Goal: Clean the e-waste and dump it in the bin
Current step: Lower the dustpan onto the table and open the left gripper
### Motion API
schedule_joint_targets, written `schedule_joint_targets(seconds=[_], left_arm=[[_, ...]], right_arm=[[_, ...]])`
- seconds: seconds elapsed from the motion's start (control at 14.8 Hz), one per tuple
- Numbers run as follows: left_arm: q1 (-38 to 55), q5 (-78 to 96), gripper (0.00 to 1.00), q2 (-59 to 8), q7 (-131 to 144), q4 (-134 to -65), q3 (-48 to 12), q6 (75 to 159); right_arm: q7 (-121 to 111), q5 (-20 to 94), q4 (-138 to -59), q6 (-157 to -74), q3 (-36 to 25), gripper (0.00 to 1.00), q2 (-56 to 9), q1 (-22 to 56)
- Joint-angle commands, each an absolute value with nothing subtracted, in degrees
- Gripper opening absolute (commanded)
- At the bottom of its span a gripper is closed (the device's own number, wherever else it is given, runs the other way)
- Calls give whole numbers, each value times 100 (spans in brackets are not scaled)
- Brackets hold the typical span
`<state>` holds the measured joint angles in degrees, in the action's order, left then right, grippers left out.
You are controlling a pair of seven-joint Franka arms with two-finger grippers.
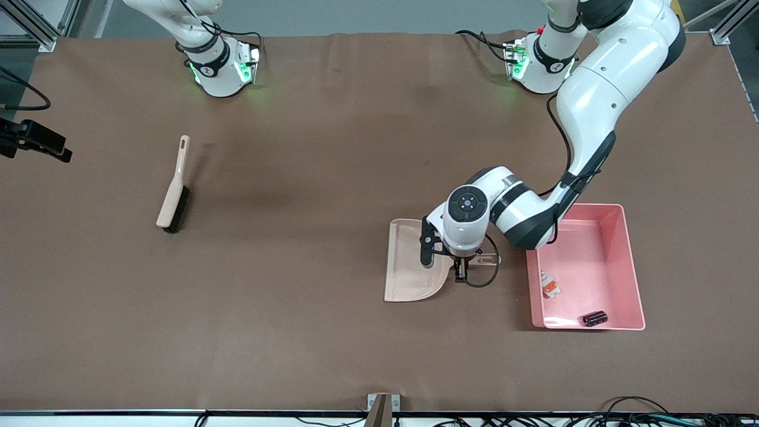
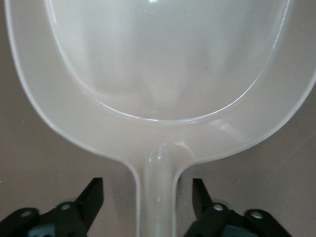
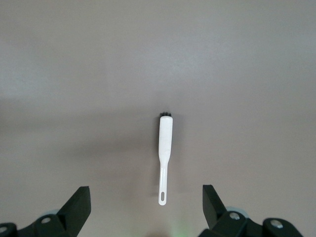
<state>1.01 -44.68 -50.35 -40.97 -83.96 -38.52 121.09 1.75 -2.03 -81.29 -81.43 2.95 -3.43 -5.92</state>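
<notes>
The brown table (image 1: 332, 332) carries everything. The pink bin (image 1: 630, 261) sits toward the left arm's end of the table, with both scraps in it: the white-grey block (image 1: 549, 286) with its orange mark lies by the wall facing the dustpan, and the black cylinder (image 1: 595, 318) lies by the wall nearest the front camera. Just beside the bin, toward the right arm's end, the beige dustpan (image 1: 409, 267) lies flat on the table, its handle pointing at the bin. The brush (image 1: 174, 188) lies well apart, toward the right arm's end, bristles nearer the front camera than its handle tip.

The left claw (image 2: 147, 197) is low over the dustpan handle, released: its black fingers (image 2: 93, 197) stand open on either side of the handle with a gap at each side, touching nothing. The right claw (image 3: 143, 207) waits high over the brush, spread wide and holding nothing.
</notes>
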Motion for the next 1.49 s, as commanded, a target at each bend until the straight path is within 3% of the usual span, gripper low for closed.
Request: schedule_joint_targets(seconds=[0.0, 0.34, 1.08, 1.15, 1.42], left_arm=[[-113, -4448, 100, -4747, -3999, -8367, -3893, 12103], [-825, -3456, 100, -3685, -2333, -8385, -4017, 11937], [-2171, -1207, 100, -1663, 377, -8376, -3921, 10503], [-2049, -1100, 100, -1444, 569, -8402, -3685, 10338], [-687, -1002, 100, -792, 756, -8455, -1761, 9949]], right_arm=[[193, -36, -8016, -8042, 325, 100, -369, -633], [193, 132, -8016, -8042, 352, 100, -360, -580], [202, 141, -8007, -8042, 369, 100, -360, -571], [193, 132, -8007, -8033, 369, 100, -360, -571], [158, 62, -8007, -8033, 343, 100, -360, -598]])
